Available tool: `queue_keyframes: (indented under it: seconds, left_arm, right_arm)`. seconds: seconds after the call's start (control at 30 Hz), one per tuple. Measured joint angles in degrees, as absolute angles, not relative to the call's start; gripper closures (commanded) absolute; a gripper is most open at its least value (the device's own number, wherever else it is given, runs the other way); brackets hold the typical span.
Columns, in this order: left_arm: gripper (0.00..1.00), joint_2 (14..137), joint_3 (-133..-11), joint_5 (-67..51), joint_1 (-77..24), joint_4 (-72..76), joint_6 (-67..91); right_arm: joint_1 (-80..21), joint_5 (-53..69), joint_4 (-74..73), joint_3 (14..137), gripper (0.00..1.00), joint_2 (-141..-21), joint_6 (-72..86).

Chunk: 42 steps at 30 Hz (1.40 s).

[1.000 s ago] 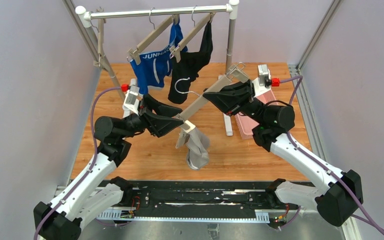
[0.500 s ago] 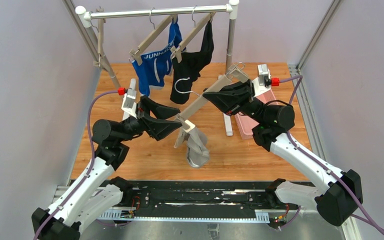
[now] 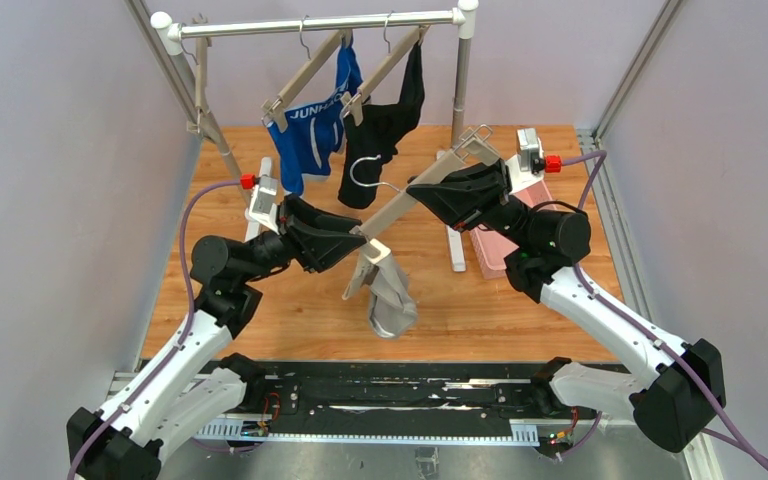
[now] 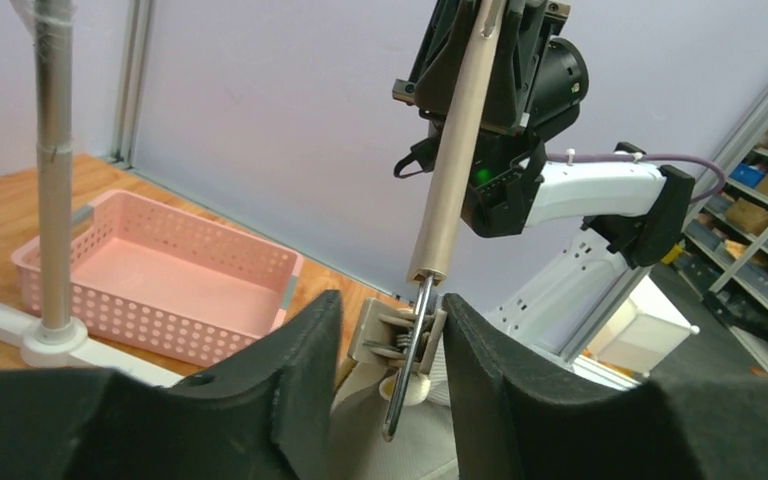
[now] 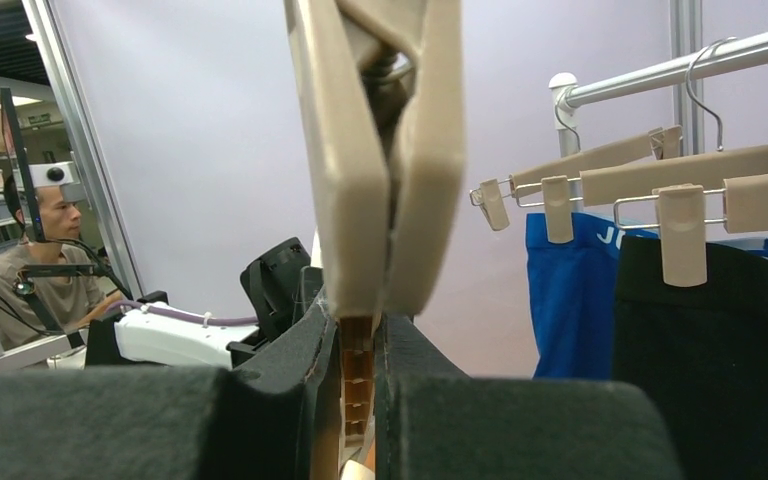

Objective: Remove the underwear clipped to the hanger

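Observation:
Grey underwear (image 3: 392,300) hangs from the lower clip (image 4: 405,338) of a beige hanger (image 3: 415,195) that slants in mid-air. My right gripper (image 3: 430,190) is shut on the hanger's bar (image 5: 357,375), near its middle. My left gripper (image 3: 358,240) stands open around the lower clip: the right finger (image 4: 480,350) touches the clip, the left finger (image 4: 300,360) is a little apart. Grey cloth (image 4: 410,440) shows below the clip. Blue underwear (image 3: 310,130) and black underwear (image 3: 385,125) hang clipped to two hangers on the rail (image 3: 320,22).
A pink basket (image 3: 500,250) sits on the wooden table behind my right arm, next to the rack's white foot (image 3: 457,250). The rack's right post (image 3: 463,85) stands just behind the held hanger. Pale lavender walls close both sides.
My left gripper widened, then narrowed again around the lower clip and shifted slightly. The grey underwear swung a little to the left. The right arm has not moved.

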<state>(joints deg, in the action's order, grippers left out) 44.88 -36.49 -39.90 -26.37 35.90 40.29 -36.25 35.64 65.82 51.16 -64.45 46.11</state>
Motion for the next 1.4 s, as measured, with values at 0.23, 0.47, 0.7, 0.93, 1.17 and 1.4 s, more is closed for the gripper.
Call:
queue_keyframes:
  seconds: [0.23, 0.47, 0.7, 0.93, 1.17, 1.4]
  left_arm:
    - [1.0, 46.2, -35.7, -42.8, -26.5, 40.8, 41.1]
    - [0.66, 46.2, -35.6, -43.9, -26.5, 43.2, 41.3]
    - [0.55, 45.8, -35.8, -42.9, -26.5, 42.6, 41.8]
    - [0.52, 45.9, -39.5, -42.3, -26.5, 40.8, 41.7]
    - [0.59, 48.6, -42.1, -43.4, -26.5, 39.9, 41.0]
    - [0.62, 51.6, -43.4, -45.8, -26.5, 38.1, 40.4]
  right_arm:
    - [-36.2, 34.9, 65.7, 51.2, 1.0, -64.5, 46.1]
    - [-36.2, 34.4, 65.8, 51.2, 0.99, -64.5, 46.8]
    - [-36.2, 35.0, 66.1, 51.2, 0.99, -64.5, 46.7]
    - [-36.2, 36.0, 65.9, 51.2, 0.99, -64.5, 46.7]
    - [-36.2, 36.8, 65.9, 51.2, 0.99, -65.2, 46.7]
    - [-36.2, 37.5, 65.7, 52.7, 0.99, -67.1, 46.7]
